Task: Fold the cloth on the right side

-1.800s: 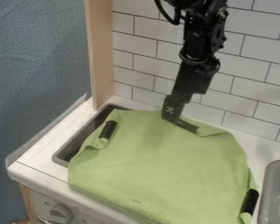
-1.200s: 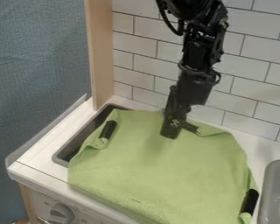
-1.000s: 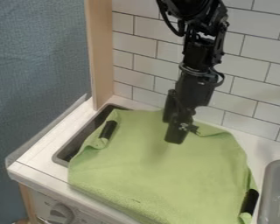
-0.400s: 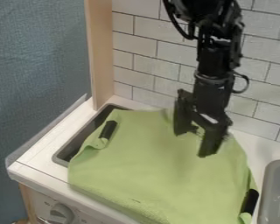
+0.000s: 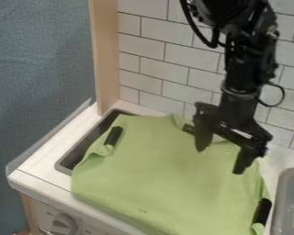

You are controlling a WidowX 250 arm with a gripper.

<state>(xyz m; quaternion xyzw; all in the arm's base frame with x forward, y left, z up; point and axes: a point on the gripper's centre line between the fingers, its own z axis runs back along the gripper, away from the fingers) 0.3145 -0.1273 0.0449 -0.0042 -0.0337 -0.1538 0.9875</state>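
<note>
Here, the black two-finger gripper [image 5: 220, 160] is right of centre (widely opened), over the broad green fabric cloth [image 5: 165, 176].

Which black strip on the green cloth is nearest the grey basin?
The lower-right black strip, beside the grey basin; the left strip and far strip sit farther away.

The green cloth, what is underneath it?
The cloth lies over part of a white counter and a dark basin, whose uncovered strip shows beside it. Anything further underneath is hidden.
</note>
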